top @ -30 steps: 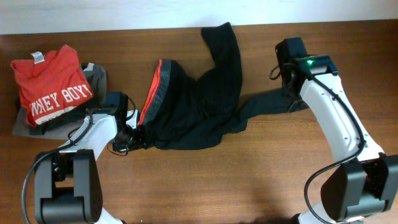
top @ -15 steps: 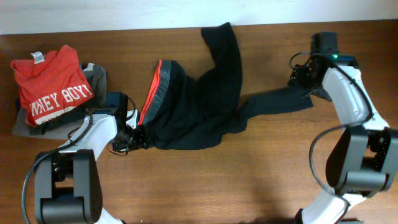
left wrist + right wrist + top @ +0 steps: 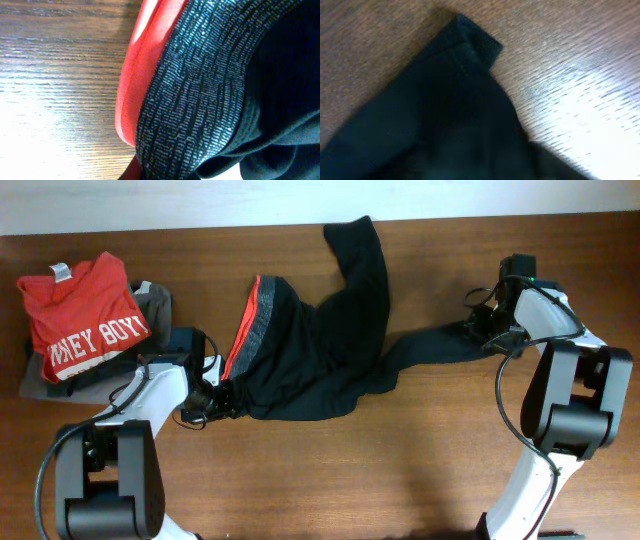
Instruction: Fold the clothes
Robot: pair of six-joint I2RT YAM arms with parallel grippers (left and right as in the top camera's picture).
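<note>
Finds the trousers [image 3: 320, 350] rumpled in the middle of the table [image 3: 400, 470], with the waistband [image 3: 165, 75] turned open at the left, one leg thrown toward the far edge and the other running right. Compared with a second ago, shows that right-hand leg lying much as before, with the right gripper [image 3: 492, 330] swung out to the right and now brought back down over the leg's end. From its wrist view, gives only the hem [image 3: 470, 35] flat on bare wood, no fingers in sight, so cannot tell whether open, closed or holding anything. Keeps the left gripper [image 3: 213, 397] unmoved at the near end of the waistband; fills its view with red and grey band, again hiding the fingers, so cannot tell there either. Suggests, as a judgement, spreading before folding: one leg laid out, the far one not yet. Leaves the red T-shirt [image 3: 85, 320] and grey garment [image 3: 158, 300] at far left alone.
</note>
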